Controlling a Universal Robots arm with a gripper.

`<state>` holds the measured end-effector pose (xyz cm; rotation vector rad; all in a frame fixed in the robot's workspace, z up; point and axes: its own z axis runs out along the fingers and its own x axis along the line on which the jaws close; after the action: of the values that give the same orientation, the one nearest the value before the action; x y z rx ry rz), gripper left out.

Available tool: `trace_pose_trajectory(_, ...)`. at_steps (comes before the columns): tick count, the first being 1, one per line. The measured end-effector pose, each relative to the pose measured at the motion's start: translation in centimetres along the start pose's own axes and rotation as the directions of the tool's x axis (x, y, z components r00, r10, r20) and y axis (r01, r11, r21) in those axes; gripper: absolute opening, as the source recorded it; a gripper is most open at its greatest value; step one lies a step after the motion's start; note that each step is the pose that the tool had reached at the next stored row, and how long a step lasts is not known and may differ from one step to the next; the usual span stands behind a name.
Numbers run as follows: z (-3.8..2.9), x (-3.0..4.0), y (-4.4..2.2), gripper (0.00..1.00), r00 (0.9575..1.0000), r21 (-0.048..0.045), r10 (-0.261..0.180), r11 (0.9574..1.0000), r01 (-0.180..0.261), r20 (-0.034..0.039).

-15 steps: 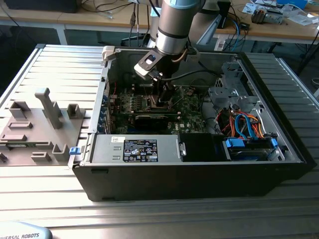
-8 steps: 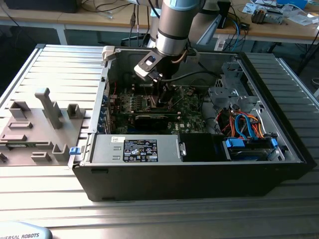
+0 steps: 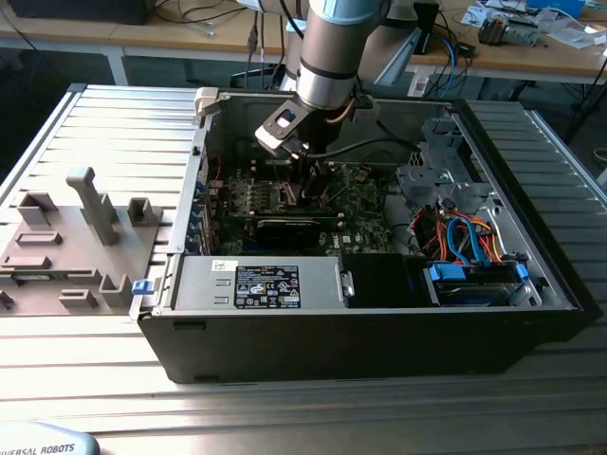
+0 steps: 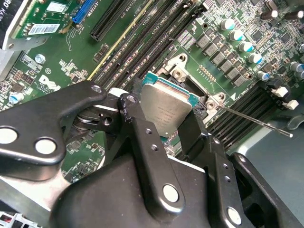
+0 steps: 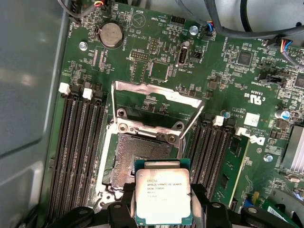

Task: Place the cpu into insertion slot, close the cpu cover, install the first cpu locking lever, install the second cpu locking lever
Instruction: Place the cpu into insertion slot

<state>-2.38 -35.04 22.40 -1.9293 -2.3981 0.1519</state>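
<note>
The gripper (image 5: 164, 211) clamps the cpu (image 5: 163, 197) by its edges, over one side of the bare insertion slot (image 5: 142, 156). The cpu cover (image 5: 156, 97) is tilted up and memory slots (image 5: 78, 142) flank the socket. The computer case (image 3: 379, 332) sits open on a ribbed metal table (image 3: 123, 123), with workbenches (image 3: 531, 57) behind.

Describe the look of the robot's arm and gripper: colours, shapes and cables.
The arm is a thick grey cylinder with a light blue band at its top. A pale bracket sits at its wrist, and a black cable leaves from there. The gripper has glossy black metal links joined by round silver pins.
</note>
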Motion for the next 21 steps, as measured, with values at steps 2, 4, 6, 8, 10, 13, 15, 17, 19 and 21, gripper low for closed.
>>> trace_pose_trajectory(2,0.03,0.0,0.0,0.55,1.0,-0.0001,0.0,1.0,0.0,0.0)
trace_pose_trajectory(4,0.06,0.0,0.01,0.55,1.0,0.0,0.0,1.0,0.0,0.0)
trace_pose_trajectory(6,0.09,0.0,0.01,0.55,1.0,0.0,0.0,1.0,0.0,0.0)
trace_pose_trajectory(8,0.12,0.0,0.01,0.55,1.0,0.0,0.0,1.0,0.0,0.0)
trace_pose_trajectory(10,0.14,0.0,0.02,0.55,1.0,-0.0001,0.0,1.0,0.0,-0.0001)
trace_pose_trajectory(13,0.18,0.0,0.02,0.55,1.0,0.0,0.0,1.0,0.0,0.0)
trace_pose_trajectory(15,0.21,0.0,0.02,0.55,1.0,0.0,0.0,1.0,0.0,0.0)
trace_pose_trajectory(17,0.23,0.0,0.03,0.55,1.0,0.0,0.0,1.0,0.0,0.0002)
trace_pose_trajectory(19,0.26,0.0,0.03,0.55,1.0,0.0,0.0,1.0,0.0,0.0003)
trace_pose_trajectory(21,0.29,0.0,0.03,0.55,1.0,0.0,0.0,1.0,0.0,0.0002)
